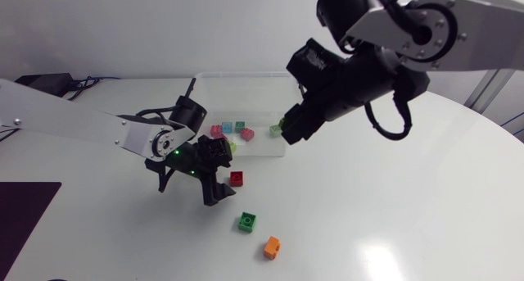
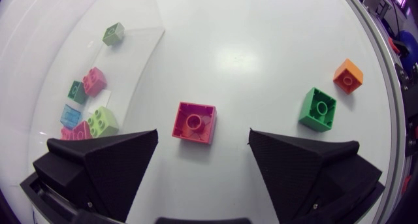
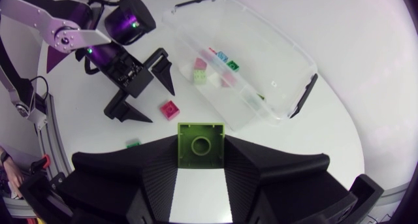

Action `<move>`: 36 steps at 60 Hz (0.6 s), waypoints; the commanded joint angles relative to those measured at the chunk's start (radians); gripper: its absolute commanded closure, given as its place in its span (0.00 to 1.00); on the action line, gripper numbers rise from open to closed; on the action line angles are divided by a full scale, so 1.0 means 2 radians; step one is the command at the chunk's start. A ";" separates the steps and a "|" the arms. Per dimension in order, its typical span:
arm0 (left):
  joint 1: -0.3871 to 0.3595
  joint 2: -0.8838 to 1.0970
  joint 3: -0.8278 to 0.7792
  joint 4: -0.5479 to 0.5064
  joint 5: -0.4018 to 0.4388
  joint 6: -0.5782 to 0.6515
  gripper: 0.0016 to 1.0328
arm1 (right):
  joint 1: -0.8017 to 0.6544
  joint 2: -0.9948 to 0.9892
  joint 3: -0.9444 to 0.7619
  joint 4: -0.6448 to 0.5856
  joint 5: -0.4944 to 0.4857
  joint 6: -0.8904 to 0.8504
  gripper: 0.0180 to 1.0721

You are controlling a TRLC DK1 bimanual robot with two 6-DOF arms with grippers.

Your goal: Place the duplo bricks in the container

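Right pincer [image 1: 286,130] clamped on a light green brick [image 3: 200,144], left pincer [image 2: 204,136] spread wide over a red brick [image 2: 194,123]
The light green brick hangs by a corner of the clear tub [image 1: 246,97], which holds several small bricks [image 1: 229,129]. The red brick sits on the counter [image 1: 393,207] between the open fingers, touching neither; a green brick [image 1: 247,222] and an orange brick [image 1: 272,247] lie nearby

Clear plastic container [image 3: 274,67], glossy white table [image 1: 393,199], matte black tool [image 2: 202,165].
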 commanded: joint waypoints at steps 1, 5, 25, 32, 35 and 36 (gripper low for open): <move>-0.005 0.018 0.023 0.011 0.009 0.017 0.07 | 0.000 0.002 0.024 -0.009 0.001 0.012 0.81; -0.008 0.029 0.032 0.013 0.010 0.017 0.07 | -0.003 0.013 0.043 -0.005 0.001 0.016 0.81; -0.014 0.040 0.026 0.010 0.023 0.016 0.73 | -0.038 0.142 0.138 0.069 -0.005 0.038 0.75; -0.009 0.006 0.004 0.006 0.023 0.014 0.73 | -0.043 0.201 0.173 0.084 -0.001 0.042 0.38; -0.003 -0.016 -0.001 -0.004 0.024 0.015 0.73 | -0.043 0.218 0.184 0.084 0.003 0.042 0.21; 0.000 -0.027 -0.003 -0.010 0.026 0.016 0.73 | -0.044 0.223 0.188 0.084 0.005 0.042 0.13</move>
